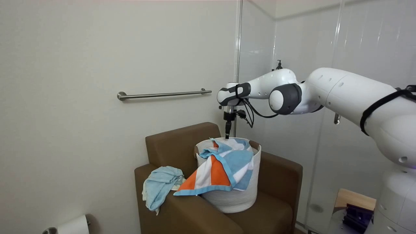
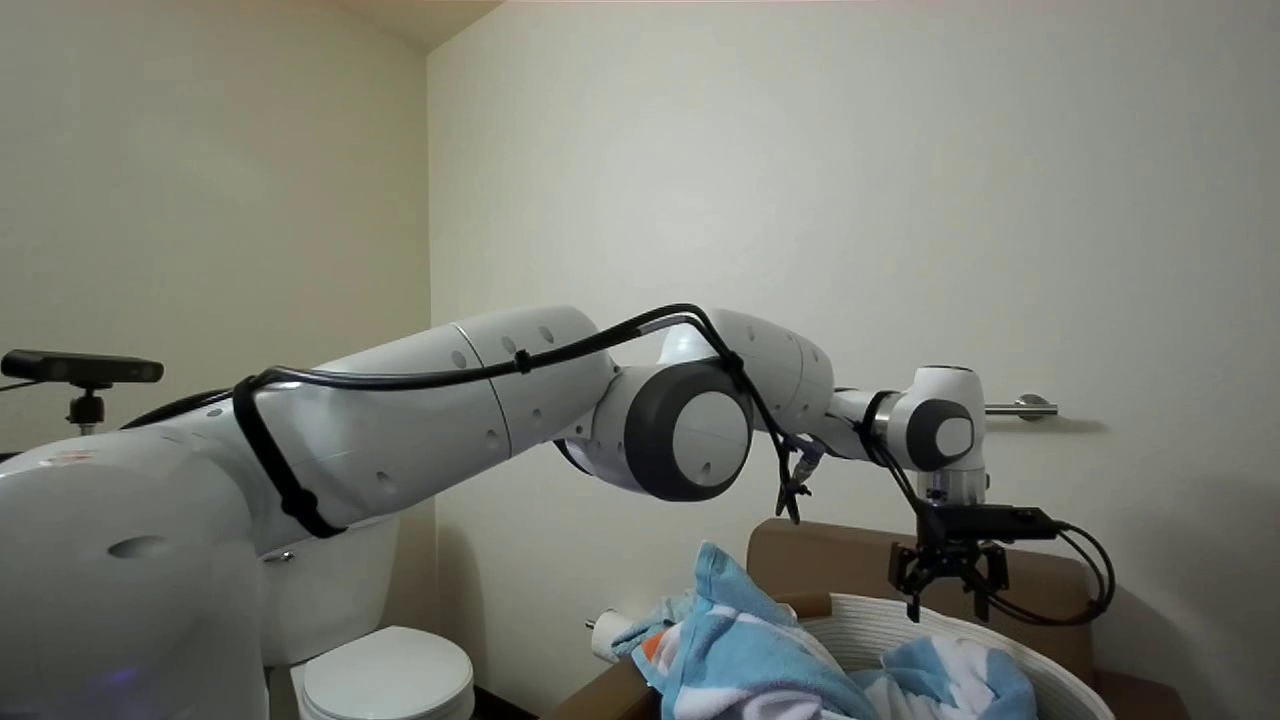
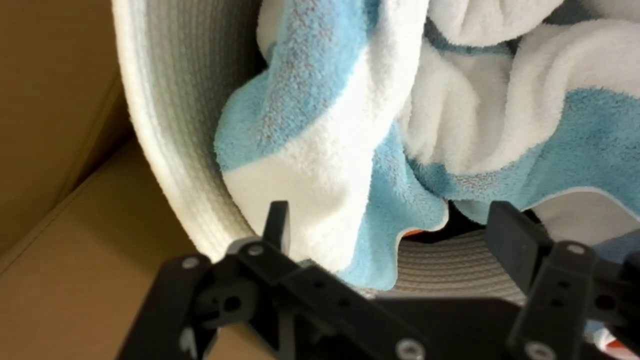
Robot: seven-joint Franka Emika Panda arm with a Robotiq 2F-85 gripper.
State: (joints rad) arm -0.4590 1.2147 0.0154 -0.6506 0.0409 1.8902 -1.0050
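Gripper (image 3: 392,222) spread wide, nothing between the fingers (image 3: 276,225). We hang over the basket (image 1: 232,200), pointing down, tips seemingly just clear of the cloth. The striped towel (image 3: 315,180) lies bunched inside the basket, blue and white below us; a blue, white and orange corner drapes over the basket's rim. Whether it is all one piece, we cannot tell.

For a good hold, we judge a straight descent onto the thick fold inside the basket best. One finger stands close to the basket's rim in the wrist view, so we had better shift inward first, or we may pinch basket along with cloth. A deep bite on doubled terry should grip better than a loose edge. Any lift wants to be slow: the draped part could tug the basket.

Possible snags: the brown handle (image 1: 255,145) at the basket's rim, our looped cable (image 2: 1106,568) above the basket's level. The armchair (image 1: 175,146) carries the basket. Beside the basket, over the chair's arm, a pale blue cloth (image 1: 162,182). Higher than the basket, a steel bar (image 1: 165,95); well apart from it, a toilet (image 2: 388,675).
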